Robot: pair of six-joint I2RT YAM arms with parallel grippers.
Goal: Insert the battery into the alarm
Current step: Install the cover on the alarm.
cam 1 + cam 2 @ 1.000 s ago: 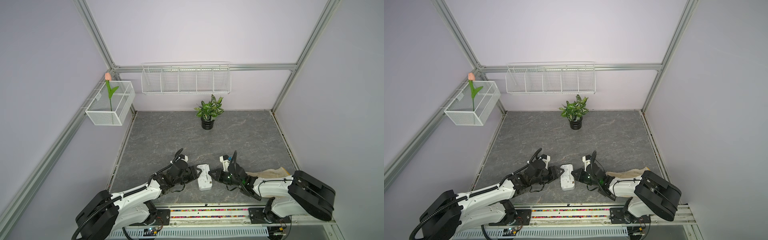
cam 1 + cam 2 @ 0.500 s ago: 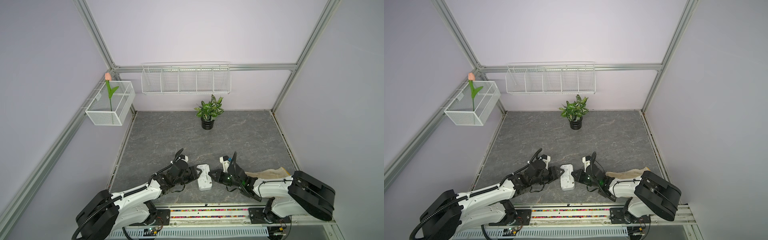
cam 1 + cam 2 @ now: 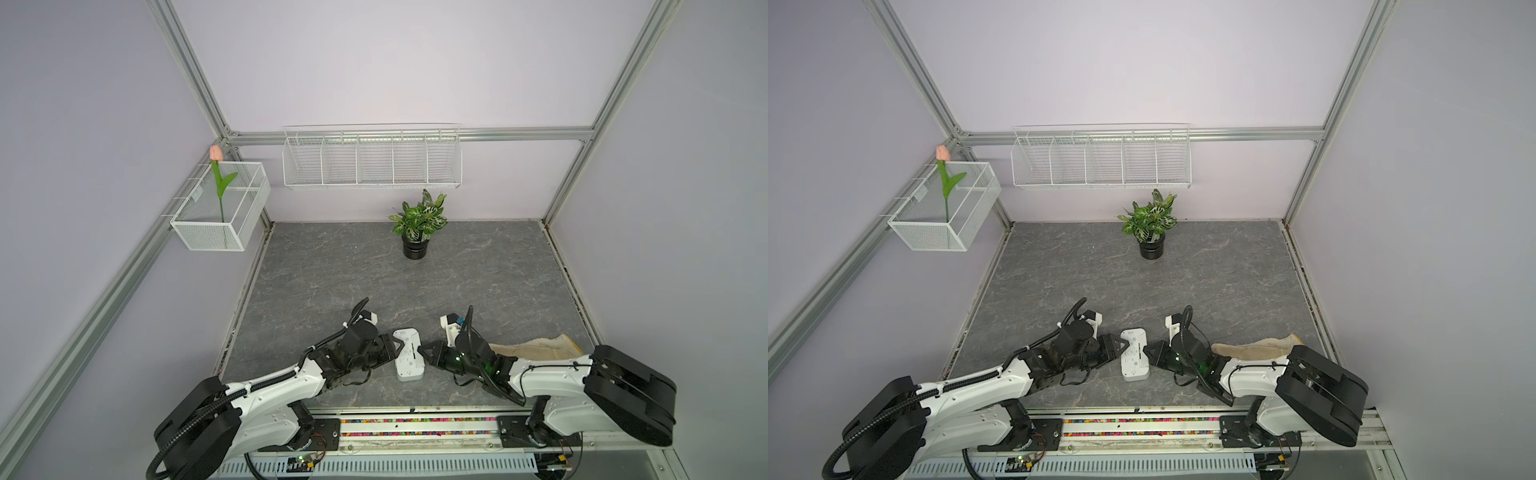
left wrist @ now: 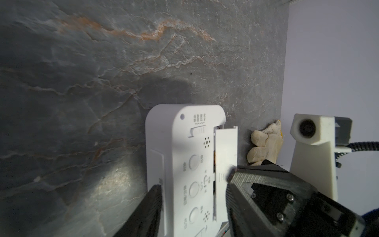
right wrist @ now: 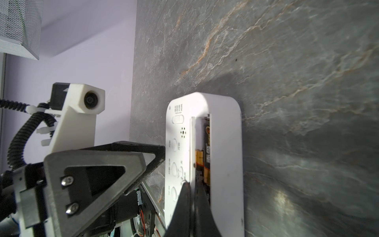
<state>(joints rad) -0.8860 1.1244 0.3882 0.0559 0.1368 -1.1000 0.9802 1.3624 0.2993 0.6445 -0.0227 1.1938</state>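
Note:
The white alarm (image 3: 408,353) lies face down near the table's front edge, its back with buttons and small holes (image 4: 184,156) turned up. My left gripper (image 4: 192,185) straddles it from the left, one finger on its side and the other at the compartment edge. A black and gold battery (image 5: 207,158) sits in the open compartment along the alarm's right side. Over that compartment a thin white cover strip (image 4: 225,147) stands ajar. My right gripper (image 5: 191,183) is shut on the strip's edge, reaching in from the right (image 3: 422,353).
A beige glove (image 3: 536,347) lies on the table to the right, behind my right arm. A potted plant (image 3: 417,224) stands at the back. A wire shelf (image 3: 372,158) and a mesh basket with a tulip (image 3: 220,208) hang on the walls.

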